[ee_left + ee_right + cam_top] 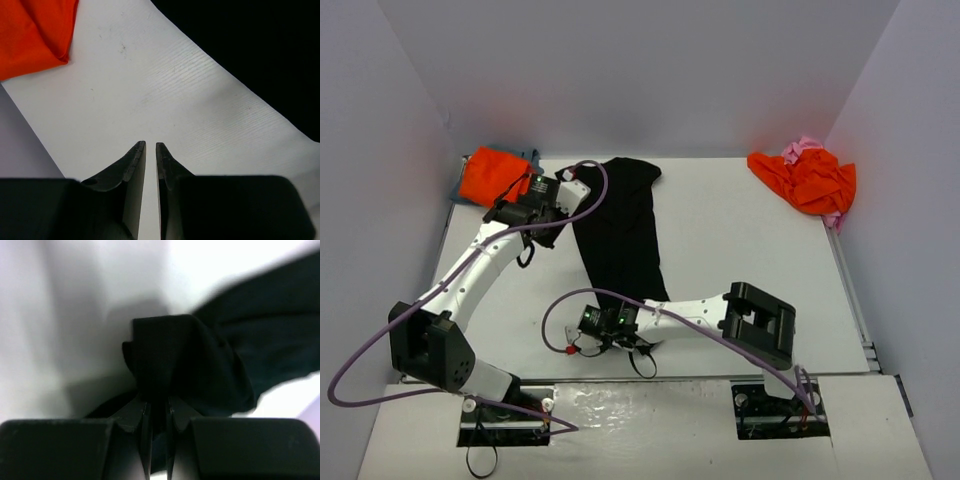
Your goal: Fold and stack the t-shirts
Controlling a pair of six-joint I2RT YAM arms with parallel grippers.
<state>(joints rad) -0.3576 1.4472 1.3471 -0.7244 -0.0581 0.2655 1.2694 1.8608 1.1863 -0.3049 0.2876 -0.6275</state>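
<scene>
The right claw (157,402) is pinching shut on the near hem of the black t-shirt (620,230), which is lying lengthwise across the table (740,240), probably to start a fold, while the left claw (150,146) is hovering almost closed and empty beside its far end.

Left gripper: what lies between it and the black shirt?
Only bare white table. The left wrist view shows the left gripper over it, with the black shirt beyond at upper right.
</scene>
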